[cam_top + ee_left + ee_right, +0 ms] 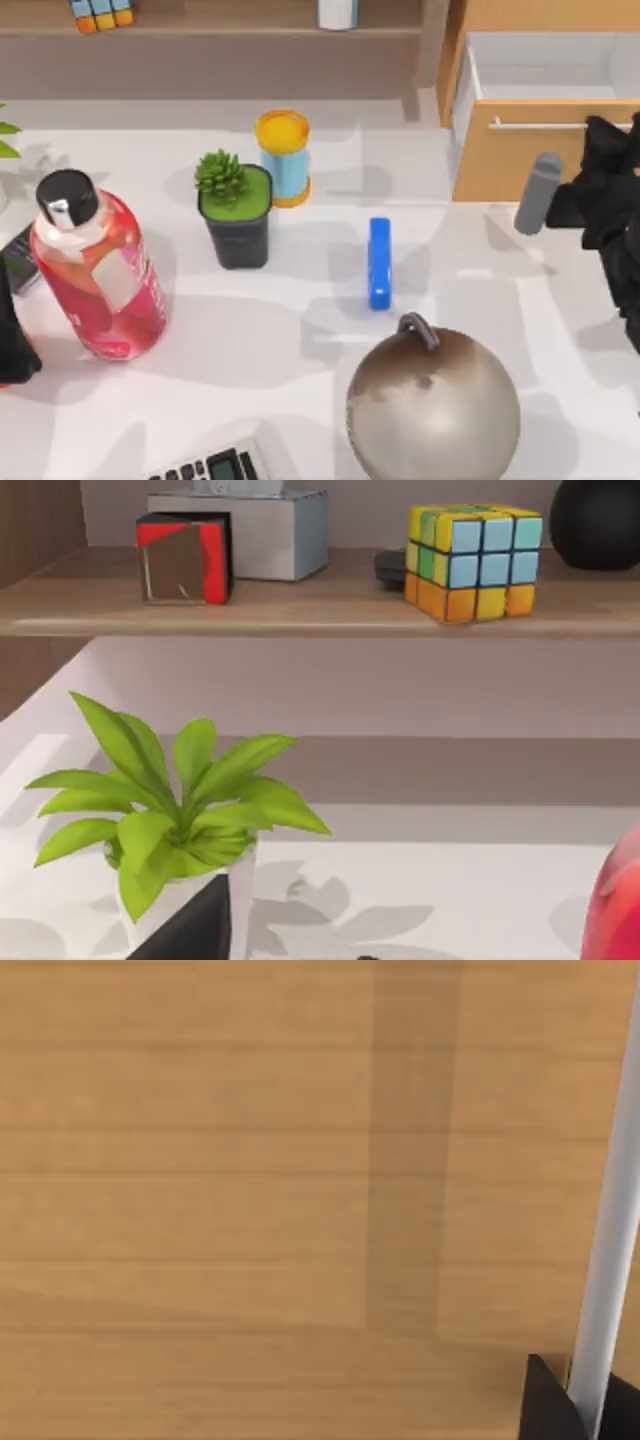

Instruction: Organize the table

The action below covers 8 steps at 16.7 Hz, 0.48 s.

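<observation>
While my right gripper (597, 128) sat against the front of the light-wood drawer (520, 150) at the worktop's (300, 330) far right, its fingers looked closed on the thin metal handle (545, 126); the right wrist view showed that handle (610, 1250) running between dark fingertips, pressed close to the wood. The drawer stood pulled out, its pale inside bare. I judged the step in hand to be closing the drawer. My left arm (12, 340) waited parked at the worktop's left edge, and I could not tell how its fingers stood. Across the worktop lay a blue bar (379, 263), a red bottle (100, 270), a potted succulent (236, 212) and a metallic ball (432, 405). Next, I reckoned, the right fingers needed to stay on the handle and push the drawer back in.
</observation>
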Tool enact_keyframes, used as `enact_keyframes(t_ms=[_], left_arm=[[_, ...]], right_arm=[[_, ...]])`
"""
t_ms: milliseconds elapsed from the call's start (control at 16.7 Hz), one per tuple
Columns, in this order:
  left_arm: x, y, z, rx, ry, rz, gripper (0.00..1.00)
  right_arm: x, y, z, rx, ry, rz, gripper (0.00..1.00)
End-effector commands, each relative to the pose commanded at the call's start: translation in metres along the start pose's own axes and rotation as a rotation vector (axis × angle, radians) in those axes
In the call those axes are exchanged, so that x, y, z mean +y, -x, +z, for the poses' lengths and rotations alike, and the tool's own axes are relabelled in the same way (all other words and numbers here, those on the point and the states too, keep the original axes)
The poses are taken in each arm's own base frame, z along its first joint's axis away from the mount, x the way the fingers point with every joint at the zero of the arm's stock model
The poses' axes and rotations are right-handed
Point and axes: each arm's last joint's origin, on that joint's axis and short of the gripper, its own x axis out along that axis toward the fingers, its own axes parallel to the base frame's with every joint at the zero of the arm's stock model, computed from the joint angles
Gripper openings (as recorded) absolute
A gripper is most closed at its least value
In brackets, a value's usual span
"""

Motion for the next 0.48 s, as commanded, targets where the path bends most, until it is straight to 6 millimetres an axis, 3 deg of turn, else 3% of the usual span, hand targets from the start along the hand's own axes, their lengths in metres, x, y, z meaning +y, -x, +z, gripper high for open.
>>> enact_keyframes(t_ms=[300,480], left_arm=[[0.000,0.000,0.000,0.000,0.000,0.000,1.00],[0.000,0.000,0.000,0.000,0.000,0.000,1.00]], right_arm=[[-0.008,-0.045,0.002,-0.006,-0.005,-0.031,0.00],[-0.006,-0.053,0.001,-0.006,-0.006,-0.020,0.00]])
